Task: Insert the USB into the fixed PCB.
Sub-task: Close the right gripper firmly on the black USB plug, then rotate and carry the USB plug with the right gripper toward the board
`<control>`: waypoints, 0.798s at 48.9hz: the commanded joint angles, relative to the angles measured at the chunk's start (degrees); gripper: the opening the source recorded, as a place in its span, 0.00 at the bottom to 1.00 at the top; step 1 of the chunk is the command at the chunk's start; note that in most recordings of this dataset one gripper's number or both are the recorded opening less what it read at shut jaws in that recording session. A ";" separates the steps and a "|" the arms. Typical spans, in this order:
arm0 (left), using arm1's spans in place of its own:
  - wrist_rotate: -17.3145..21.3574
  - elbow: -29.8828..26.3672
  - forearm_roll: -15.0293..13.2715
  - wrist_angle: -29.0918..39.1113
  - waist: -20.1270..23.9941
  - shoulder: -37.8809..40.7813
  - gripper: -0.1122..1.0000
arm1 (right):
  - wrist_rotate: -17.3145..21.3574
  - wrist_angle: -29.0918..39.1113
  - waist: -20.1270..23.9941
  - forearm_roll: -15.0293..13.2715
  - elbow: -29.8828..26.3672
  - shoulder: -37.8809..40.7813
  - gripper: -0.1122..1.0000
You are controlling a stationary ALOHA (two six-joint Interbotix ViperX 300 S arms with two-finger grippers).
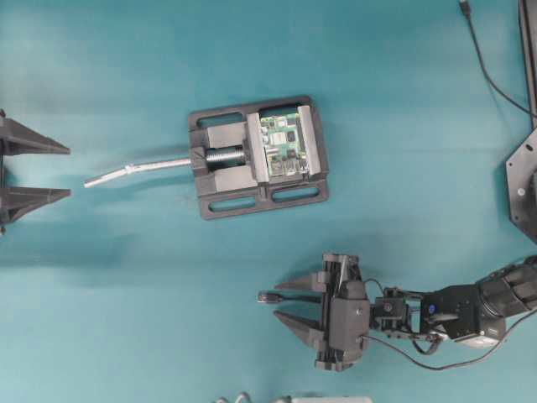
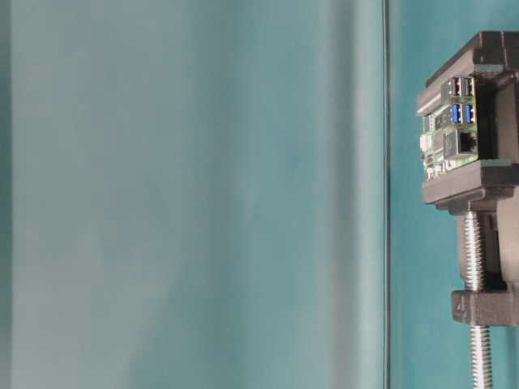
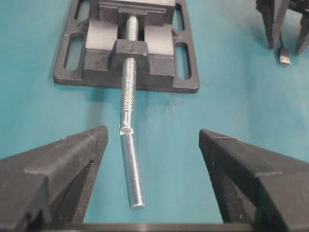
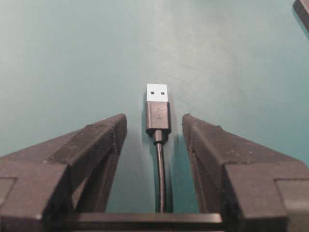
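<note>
1. Straddling the USB point(image 4: 157, 114), the right gripper point(image 4: 154, 126) is standing with its jaws well apart, one finger on each side of the plug body; a visible strip of worktop point(image 4: 72, 58) is showing between each finger and the plug, so nothing is being held yet.
2. Lying flat on the worktop, the USB is pointing its metal tip away from the wrist, with its thin cable running back between the jaws toward the gripper's base. The plug is sitting roughly centred in the gap, its tip reaching just past the fingertips.
3. Judging by this, the step in hand is the pick-up of the plug. The next move is calling for the jaws to close squarely on the dark plug body, leaving the metal tip free in front, and then for a lift without twisting the plug.
4. Waiting at the far left edge of the overhead view, the left gripper point(image 1: 38, 171) is standing wide open and holding nothing.
5. Sitting farther off, well apart from the plug, the fixed PCB point(image 1: 282, 146) is being clamped in the black vise point(image 1: 256, 155), whose silver screw handle point(image 1: 138, 171) is pointing toward the left gripper. The table-level view is showing its ports on one exposed face.
</note>
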 commanded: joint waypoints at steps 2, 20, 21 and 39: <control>0.35 -0.70 0.18 -0.53 0.18 0.35 0.93 | -0.09 -0.26 0.44 0.00 -0.35 -0.62 0.59; 0.35 -0.70 0.18 -0.44 0.18 0.35 0.93 | 0.35 0.62 0.44 0.09 -0.70 0.70 0.40; 0.35 -0.70 0.18 -0.53 0.18 0.35 0.93 | 0.35 0.70 0.44 0.09 -0.79 0.79 0.40; 0.35 -0.70 0.18 -0.53 0.18 0.35 0.93 | 0.35 0.79 0.35 0.26 -1.32 1.67 0.38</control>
